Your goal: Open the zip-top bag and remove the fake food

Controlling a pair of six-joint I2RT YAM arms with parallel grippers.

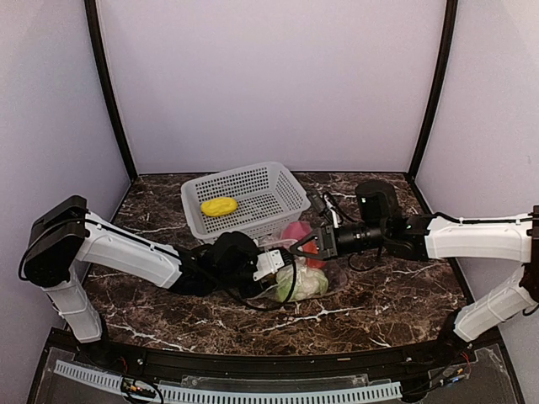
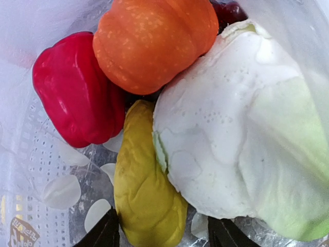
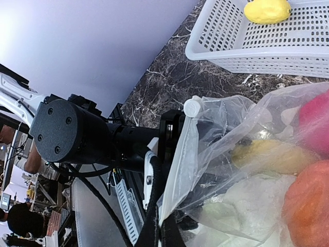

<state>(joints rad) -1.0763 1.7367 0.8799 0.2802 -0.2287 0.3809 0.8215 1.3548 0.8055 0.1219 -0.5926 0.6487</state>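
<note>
Top external: left gripper [image 1: 276, 265] at the mouth of the zip-top bag [image 1: 282, 292] of fake food [image 1: 305, 282]. Right gripper [image 1: 306, 246] clamped on the bag's upper edge. Basket [image 1: 253, 181] beyond both, holding one yellow piece [image 1: 219, 206].
Left wrist: jaws released, astride a second yellow piece [image 2: 146, 195]. Red piece [image 2: 74, 92], orange piece [image 2: 154, 41] and leafy piece [image 2: 241, 134] just ahead, all bagged.
Right wrist: jaws pinched shut on the zip strip [image 3: 180, 154].

grapes [image 2: 230, 10] mostly hidden behind orange piece [image 2: 154, 41] and cabbage [image 2: 231, 128], cabbage cropped at right edge, left fingers [image 2: 103, 235] cut off at bottom, right fingers [image 3: 153, 232] partly behind bag [image 3: 221, 128]
</note>
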